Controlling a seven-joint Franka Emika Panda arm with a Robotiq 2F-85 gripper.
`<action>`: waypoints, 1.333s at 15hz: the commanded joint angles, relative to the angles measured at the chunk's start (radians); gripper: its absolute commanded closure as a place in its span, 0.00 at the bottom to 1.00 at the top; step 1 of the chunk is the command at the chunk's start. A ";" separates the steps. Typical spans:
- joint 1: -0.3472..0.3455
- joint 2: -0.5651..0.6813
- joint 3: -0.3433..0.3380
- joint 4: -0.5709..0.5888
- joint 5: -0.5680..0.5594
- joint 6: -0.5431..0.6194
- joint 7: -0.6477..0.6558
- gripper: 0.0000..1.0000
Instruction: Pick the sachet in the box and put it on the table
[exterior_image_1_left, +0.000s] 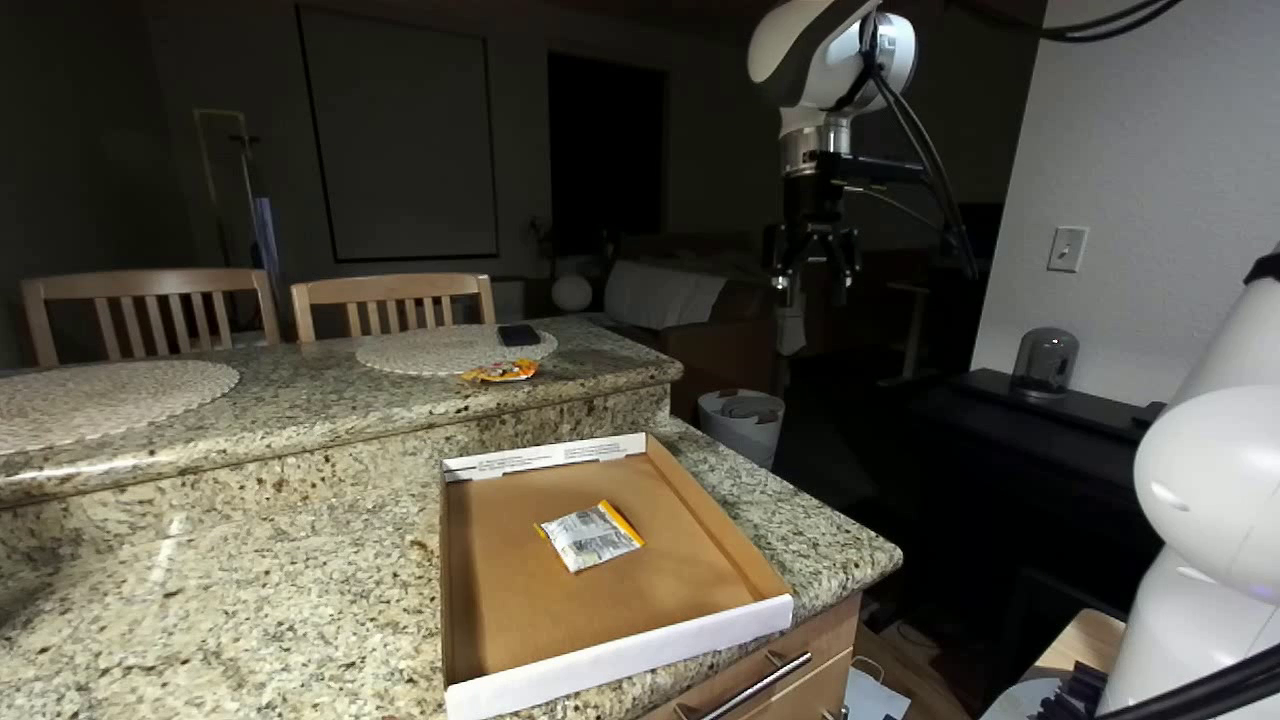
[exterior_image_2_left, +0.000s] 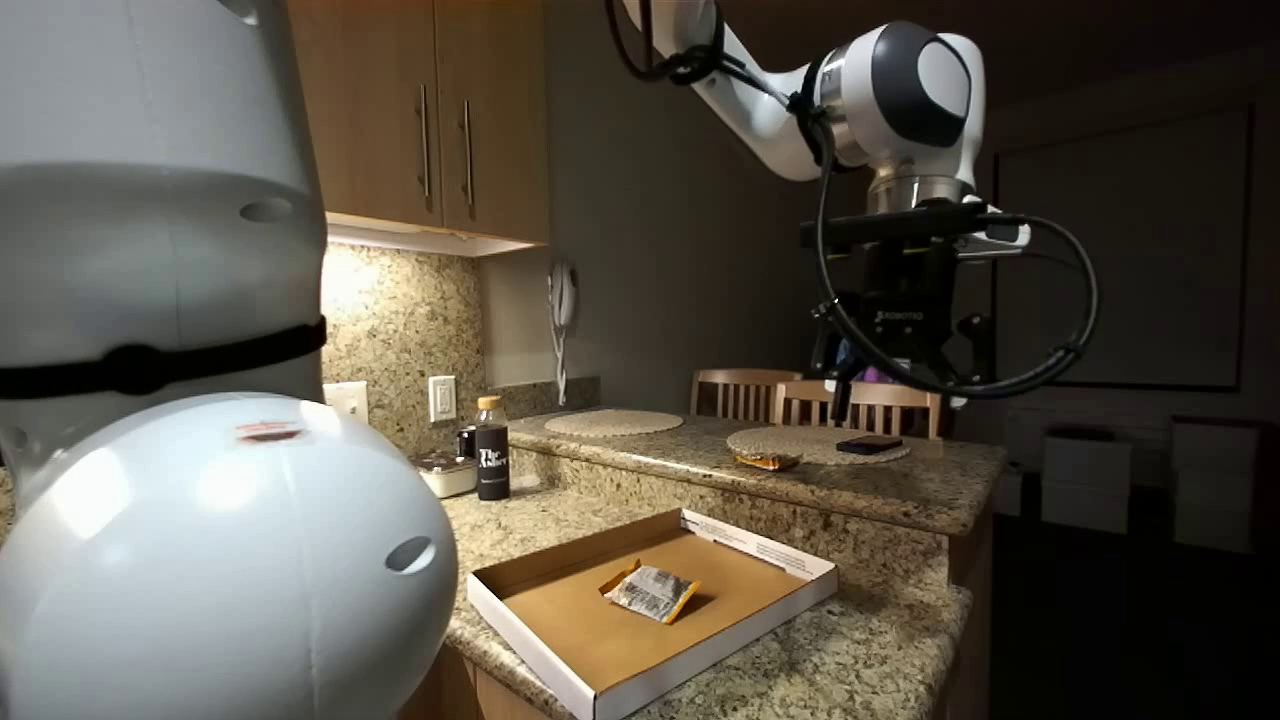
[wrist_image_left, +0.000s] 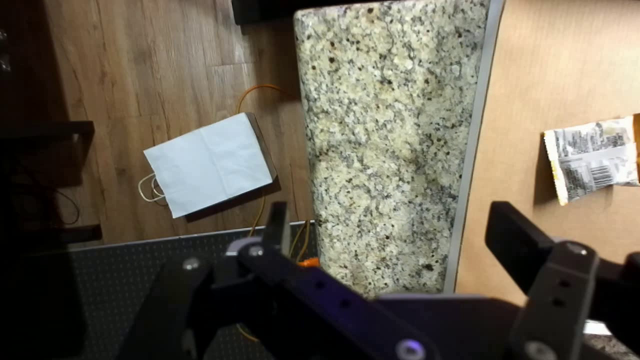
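The sachet (exterior_image_1_left: 590, 538), a whitish packet with dark print and yellow-orange ends, lies inside the box (exterior_image_1_left: 620, 655). It also shows in an exterior view (exterior_image_2_left: 652, 592) and at the right of the wrist view (wrist_image_left: 595, 160). The box is a shallow brown tray with white rims, standing on the granite table (exterior_image_1_left: 250, 590) near its edge. My gripper (exterior_image_1_left: 811, 287) is open and empty, high above the counter. In the wrist view its spread fingers (wrist_image_left: 388, 212) hang over the counter edge and the box's rim, to the side of the sachet.
A raised granite ledge (exterior_image_1_left: 350, 420) runs behind the box, with placemats (exterior_image_1_left: 440, 350), a dark phone (exterior_image_1_left: 518, 335) and an orange packet (exterior_image_1_left: 502, 371). A bottle (exterior_image_2_left: 492, 455) stands at the back of the counter. A white bag (wrist_image_left: 210, 165) lies on the floor.
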 joint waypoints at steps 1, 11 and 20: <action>0.024 -0.076 0.047 -0.164 0.053 0.132 0.009 0.00; 0.241 -0.146 0.235 -0.558 0.320 0.743 0.027 0.00; 0.227 0.093 0.288 -0.320 0.057 0.597 0.228 0.00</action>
